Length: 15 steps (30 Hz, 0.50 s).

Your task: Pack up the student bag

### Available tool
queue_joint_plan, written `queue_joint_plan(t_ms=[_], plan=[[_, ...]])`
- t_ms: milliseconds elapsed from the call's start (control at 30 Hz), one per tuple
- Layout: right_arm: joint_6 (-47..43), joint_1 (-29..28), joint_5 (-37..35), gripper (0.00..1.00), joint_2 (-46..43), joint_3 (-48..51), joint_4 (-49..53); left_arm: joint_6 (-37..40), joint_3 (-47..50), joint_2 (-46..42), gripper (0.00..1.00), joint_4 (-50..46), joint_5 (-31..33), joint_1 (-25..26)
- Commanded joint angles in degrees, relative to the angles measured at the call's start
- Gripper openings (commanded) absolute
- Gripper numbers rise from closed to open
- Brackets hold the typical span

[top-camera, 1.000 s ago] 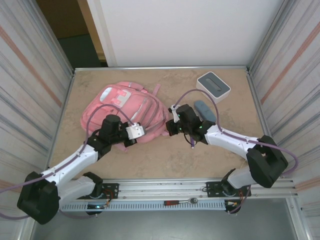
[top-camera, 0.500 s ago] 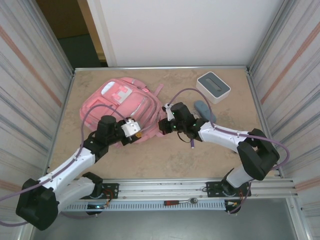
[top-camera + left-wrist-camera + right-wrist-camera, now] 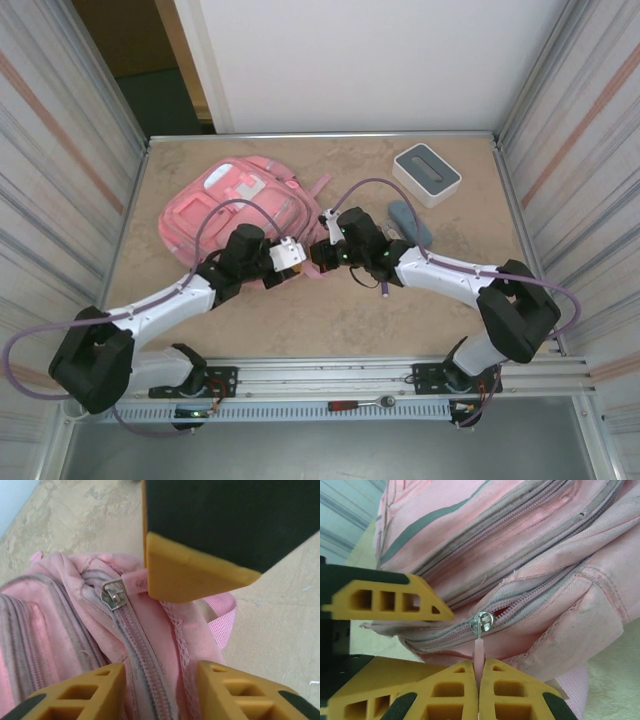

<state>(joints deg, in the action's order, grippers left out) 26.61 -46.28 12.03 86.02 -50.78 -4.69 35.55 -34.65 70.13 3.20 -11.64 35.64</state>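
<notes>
— Right gripper (image 3: 479, 669): what has it got?

— Its jaws are pinched shut on the pink pull tab (image 3: 478, 652) of a zipper on the student bag (image 3: 225, 205), at the bag's near right corner as seen from above. The metal slider (image 3: 482, 621) sits just past the fingertips, and the zipper is slightly parted beside it.

— And the left gripper (image 3: 160, 672)?

— Partway open, astride that same corner of the bag. A zipper line and seam run between its fingers (image 3: 85, 685), and I see no squeeze on the cloth.

— Where's the bag itself?

— Lying on the tabletop (image 3: 420, 310), front pockets up. A white-and-grey box (image 3: 427, 172) stands well apart from the bag, off its right side.
</notes>
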Motion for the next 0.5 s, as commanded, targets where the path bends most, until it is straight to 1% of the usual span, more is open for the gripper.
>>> queue_joint_plan(t_ms=[0,33,67,133,300,400,467], plan=[[0.9,-0.4,1.0,0.0,-3.2,0.4,-3.8,0.1,-1.5,0.2,0.26,1.2,1.4,-0.4],[0.7,-0.1,0.8,0.0,-3.2,0.6,-3.3,0.1,-1.4,-0.1,0.18,0.9,0.7,-0.9],[0.4,0.2,0.5,0.0,-3.1,0.8,-2.8,0.0,-1.1,-0.5,0.13,0.7,0.1,-1.2],[0.1,1.6,-0.7,0.0,-2.7,0.8,-0.5,0.0,-0.1,-2.2,0.07,0.0,-2.0,-2.2],[-1.0,6.4,-3.5,0.0,-0.2,-0.5,5.2,0.0,4.4,-8.7,0.05,1.3,-7.2,-5.1],[-2.2,8.2,-5.6,0.0,1.9,-2.6,6.8,-0.9,6.7,-12.4,0.05,2.1,-8.2,-8.0],[-2.7,8.8,-5.5,0.0,3.1,-4.1,7.2,-1.3,7.8,-14.4,0.05,1.6,-8.1,-10.0]])
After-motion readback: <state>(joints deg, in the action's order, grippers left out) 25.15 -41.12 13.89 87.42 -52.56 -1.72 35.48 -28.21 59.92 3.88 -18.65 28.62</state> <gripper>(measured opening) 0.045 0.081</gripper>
